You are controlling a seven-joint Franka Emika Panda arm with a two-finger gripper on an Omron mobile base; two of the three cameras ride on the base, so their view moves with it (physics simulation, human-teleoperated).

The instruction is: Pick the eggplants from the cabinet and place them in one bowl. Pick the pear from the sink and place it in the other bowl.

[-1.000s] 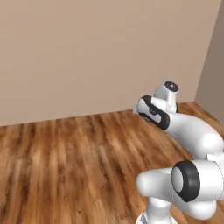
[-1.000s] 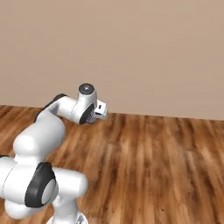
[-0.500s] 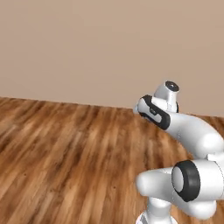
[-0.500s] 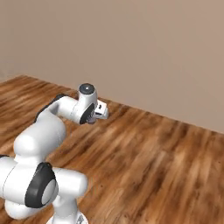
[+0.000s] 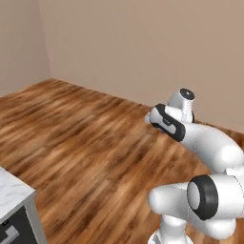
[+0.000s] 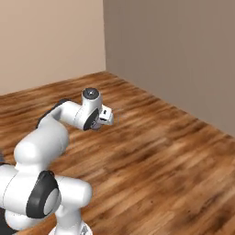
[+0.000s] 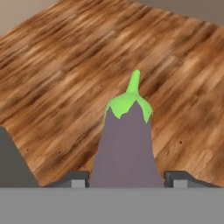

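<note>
Wood floor [image 7: 57, 78] spans hand view, wall strip at 12 o'clock. Corner of marble tabletop [image 5: 12, 190] at 8 o'clock in left base view.

Eggplant [image 7: 127, 144] held in hand [image 7: 127, 178], clenched on purple body; fingertips [image 7: 78, 178] flank it at 9 and 3 o'clock. Green cap and stem point to 12 o'clock, away from hand, above floor.

Judgement: moderately light, firm flesh, smooth glossy skin likely slippery; mid-body grip across thick part suits, stem too thin. Bruises if squeezed hard.

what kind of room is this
Probably a simulated kitchen: wood plank floor, plain beige walls, and a marble-topped counter corner at the left base view's lower edge. The gripper holds an eggplant.
</note>
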